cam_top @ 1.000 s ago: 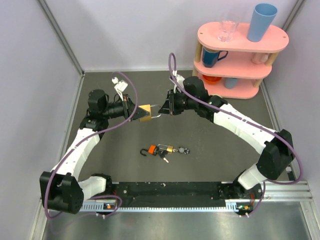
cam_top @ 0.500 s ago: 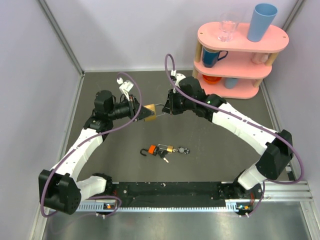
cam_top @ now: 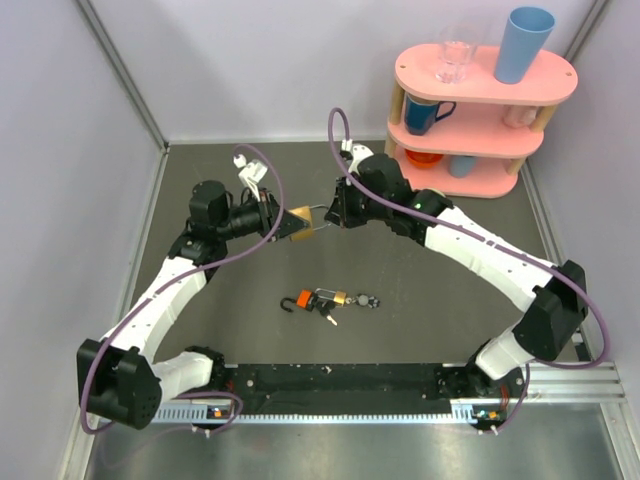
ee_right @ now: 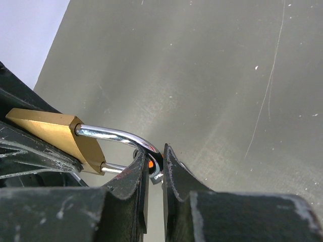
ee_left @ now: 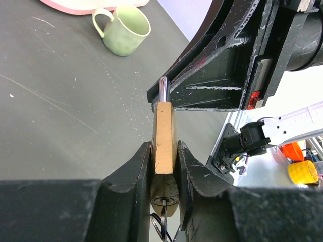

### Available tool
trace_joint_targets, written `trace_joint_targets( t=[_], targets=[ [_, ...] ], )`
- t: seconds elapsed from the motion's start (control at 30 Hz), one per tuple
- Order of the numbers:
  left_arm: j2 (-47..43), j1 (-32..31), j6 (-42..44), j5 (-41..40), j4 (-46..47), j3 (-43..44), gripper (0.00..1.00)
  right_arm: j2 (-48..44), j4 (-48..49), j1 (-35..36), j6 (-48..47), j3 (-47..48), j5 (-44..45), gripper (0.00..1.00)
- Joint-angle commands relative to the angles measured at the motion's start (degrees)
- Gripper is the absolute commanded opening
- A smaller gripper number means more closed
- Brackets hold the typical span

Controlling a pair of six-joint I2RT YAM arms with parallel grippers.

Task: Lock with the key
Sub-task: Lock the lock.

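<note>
The key lies in a small bunch on the table, just at the near side of an orange padlock and untouched by either arm. A small brass padlock lies right beside that one, and a round ring lies next to it.

Well above this group, toward the far side, a big brass padlock is held off the table between the two arms. The left pincer is clamped on its flat body, one finger against each broad face; a thin wire ring hangs under its keyhole end. The right pincer is pinched together on the bend of the silver shackle, fingers almost meeting.

A pink shelf with cups stands at the far right corner, and a green mug sits on the table by it.
</note>
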Motion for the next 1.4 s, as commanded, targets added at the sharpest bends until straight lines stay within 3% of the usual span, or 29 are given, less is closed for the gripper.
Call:
trace_joint_targets(
  t=[0.0, 0.8, 1.37],
  targets=[
    [1.02, -5.19, -2.03, 1.87, 7.63, 1.33, 0.0, -3.39, 21.7, 8.95, 3.58, 2.73, -17.02, 0.0],
    [5.85, -9.41, -5.37, -4.02, 12.81, 3.26, 0.0, -1.11, 24.33, 12.73, 4.02, 8.97, -23.7, 0.0],
    [14.11, -12.4, -9.5, -4.81, 20.98, 5.98, 0.0, -0.93, 29.61, 13.26, 5.95, 9.14, -29.42, 0.0]
  ],
)
